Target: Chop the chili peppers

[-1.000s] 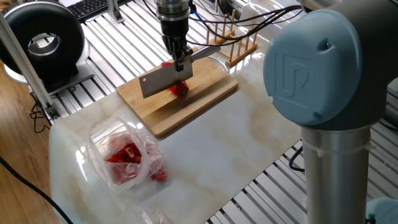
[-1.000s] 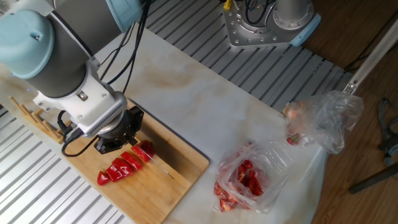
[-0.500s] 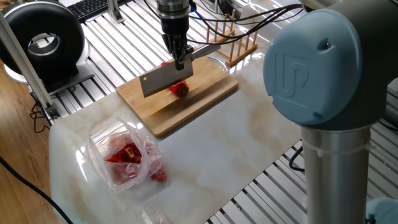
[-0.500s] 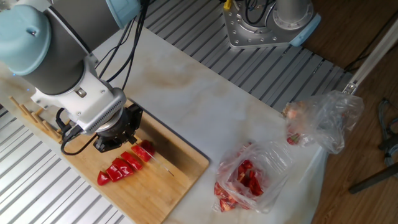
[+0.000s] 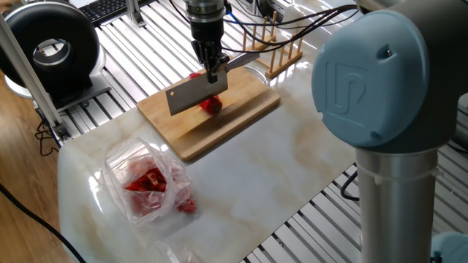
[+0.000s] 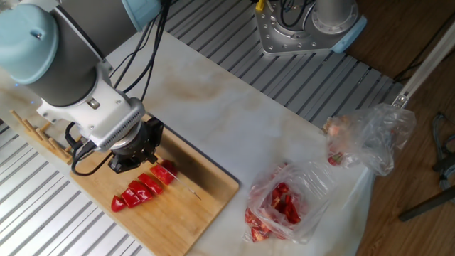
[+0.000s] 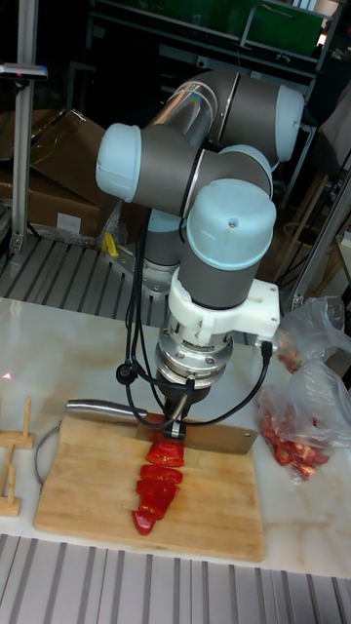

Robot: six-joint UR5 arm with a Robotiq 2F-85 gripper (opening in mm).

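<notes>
Cutting board [image 7: 88, 487]: pale wood w/ visible grain, matt. Cleaver [image 5: 191, 94]: smooth grey metal blade, dull sheen. Chili peppers [image 7: 156, 485]: glossy red skin, wet-looking cut faces. Tabletop [image 5: 256, 168]: polished marble-look slab, shiny w/ reflections. Plastic bag [image 5: 142, 179]: thin clear film, crinkled, glinting. Arm joints [image 7: 229, 229]: smooth light-blue plastic caps, semi-gloss; grey satin tubes. Rack [image 5: 281, 52]: bare wood dowels.

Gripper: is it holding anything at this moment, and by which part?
Yes. The gripper is shut on the cleaver, gripping it at the top of the blade where the handle begins.
</notes>
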